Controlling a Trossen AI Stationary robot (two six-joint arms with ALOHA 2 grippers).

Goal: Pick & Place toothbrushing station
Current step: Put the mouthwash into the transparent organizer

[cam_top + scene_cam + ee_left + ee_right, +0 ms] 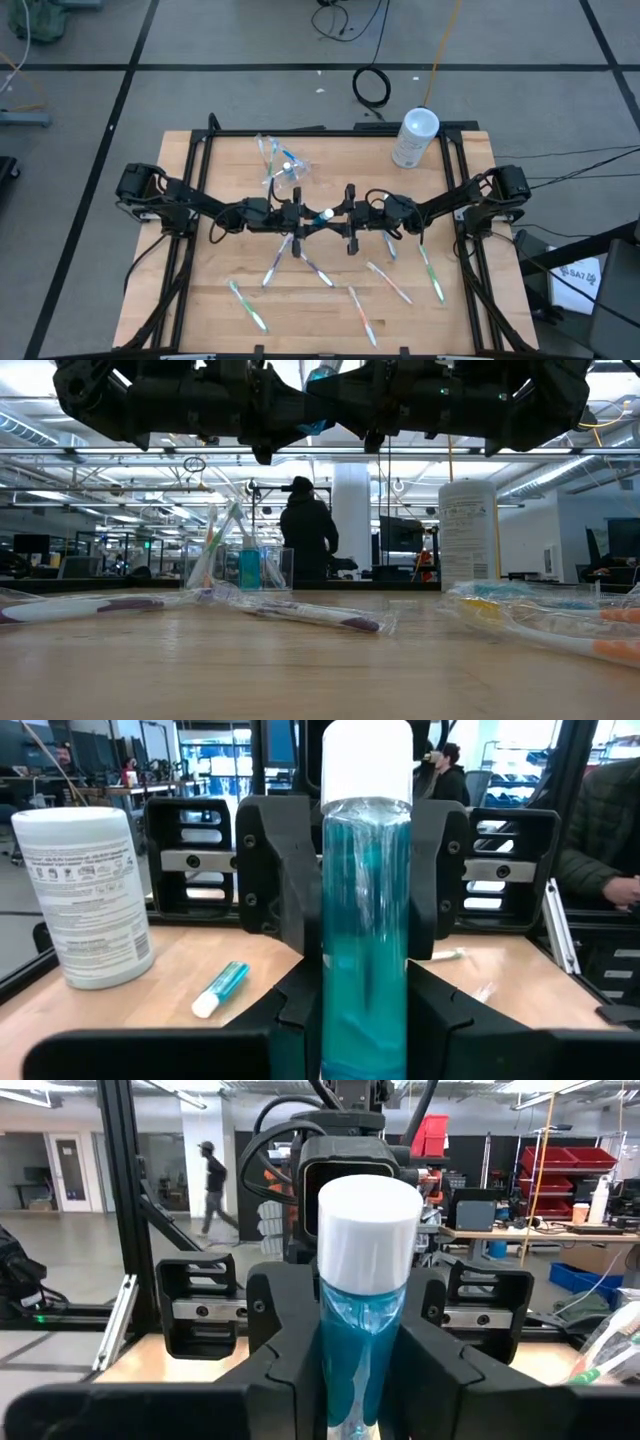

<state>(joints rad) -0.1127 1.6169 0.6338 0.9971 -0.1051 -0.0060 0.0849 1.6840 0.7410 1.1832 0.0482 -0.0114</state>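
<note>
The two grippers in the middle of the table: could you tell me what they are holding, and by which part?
Both hold one teal tube between them above the table: left gripper and right gripper each clamp its body from opposite sides.

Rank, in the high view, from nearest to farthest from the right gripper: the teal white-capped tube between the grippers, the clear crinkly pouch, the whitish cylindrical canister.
1. Teal white-capped tube, at the right gripper, table centre.
2. Clear crinkly pouch, far-left of centre.
3. Whitish cylindrical canister, toward the back right of the table; well farther than the pouch.

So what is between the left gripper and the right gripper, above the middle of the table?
In the high view, only the teal-blue white-capped tube lies between the left gripper and right gripper; both wrist views show it gripped from each side.
</note>
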